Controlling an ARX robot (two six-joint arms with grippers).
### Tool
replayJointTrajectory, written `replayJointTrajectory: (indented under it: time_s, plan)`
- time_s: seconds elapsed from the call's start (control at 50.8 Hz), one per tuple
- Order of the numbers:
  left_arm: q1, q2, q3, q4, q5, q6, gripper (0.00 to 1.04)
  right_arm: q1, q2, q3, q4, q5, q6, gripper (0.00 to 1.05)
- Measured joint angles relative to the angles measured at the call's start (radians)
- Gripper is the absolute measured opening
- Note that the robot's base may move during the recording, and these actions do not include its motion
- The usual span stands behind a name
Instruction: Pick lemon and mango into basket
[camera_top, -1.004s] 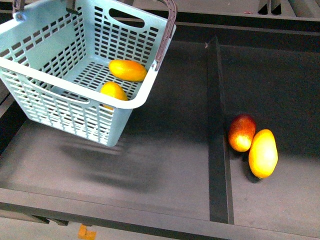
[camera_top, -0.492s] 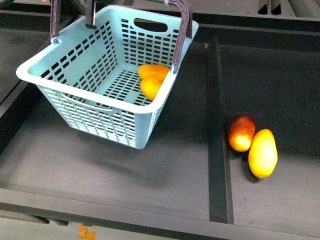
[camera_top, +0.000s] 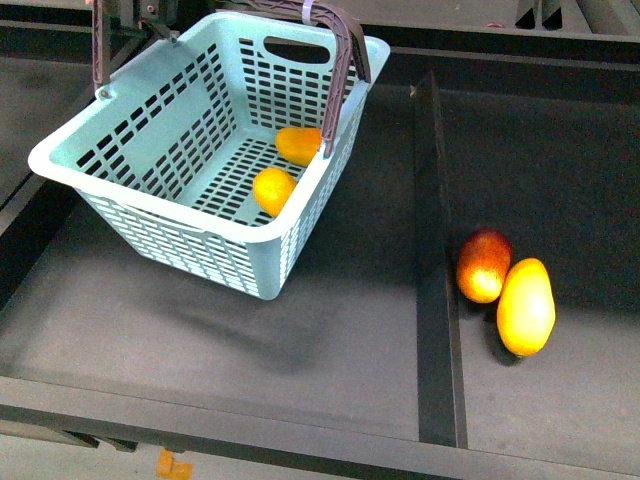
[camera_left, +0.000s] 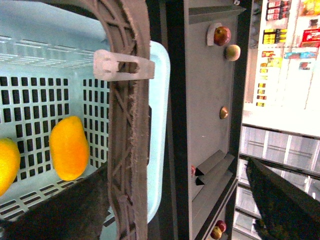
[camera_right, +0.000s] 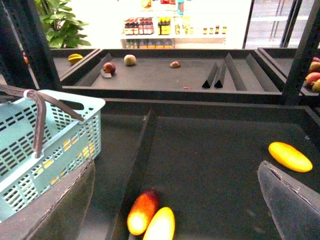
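Nearest the camera, a yellow mango (camera_top: 526, 306) lies on the dark counter (camera_top: 330, 360) beyond the raised divider (camera_top: 432, 270), well apart from the basket (camera_top: 150, 215), touching a red-blushed mango (camera_top: 483, 264) just behind it. Across the divider, the aqua basket sits tilted, its near corner low and its far rim raised, both brown handles (camera_top: 340, 45) swung up over the far end. Inside the basket, the small yellow lemon (camera_top: 273, 190) rests on the slotted floor near the right-hand wall, and the orange-yellow mango (camera_top: 299, 145) lies just behind it, partly hidden by a handle.

From the left wrist, the same handle (camera_left: 131, 125) crosses the picture with a clear plastic clip (camera_left: 122, 65) on it, and the mango (camera_left: 69, 147) and lemon (camera_left: 7, 166) show on the basket floor beneath; dark claw fingers (camera_left: 60, 207) stand on either side of the handle, but whether the left claw clamps it cannot be told. The right claw (camera_right: 175, 210) hangs spread wide and empty over the compartment beside the basket, its two fingers (camera_right: 52, 210) far apart, with the pair of mangoes below and a further yellow fruit (camera_right: 290, 156) off toward the far side.
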Motion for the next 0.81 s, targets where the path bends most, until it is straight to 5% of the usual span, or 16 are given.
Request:
replayJointTrajectory:
  time_s: [0.118, 0.374, 0.512, 0.728, 0.807]
  plan:
    - [0.001, -0.073, -0.073, 0.013, -0.021, 0.005, 0.99, 0.000, 0.000, 0.000, 0.000, 0.000, 0.000, 0.96]
    - [0.000, -0.288, -0.283, 0.005, -0.152, 0.024, 0.98, 0.000, 0.000, 0.000, 0.000, 0.000, 0.000, 0.96]
    - [-0.021, -0.365, -0.314, -0.141, -0.282, 0.087, 0.98, 0.000, 0.000, 0.000, 0.000, 0.000, 0.000, 0.96]
    - [-0.172, -0.353, -0.169, -0.172, -0.346, 0.132, 0.98, 0.000, 0.000, 0.000, 0.000, 0.000, 0.000, 0.96]
    - [-0.171, -0.411, -0.352, 0.250, -0.213, 0.515, 0.82, 0.000, -0.001, 0.000, 0.000, 0.000, 0.000, 0.96]
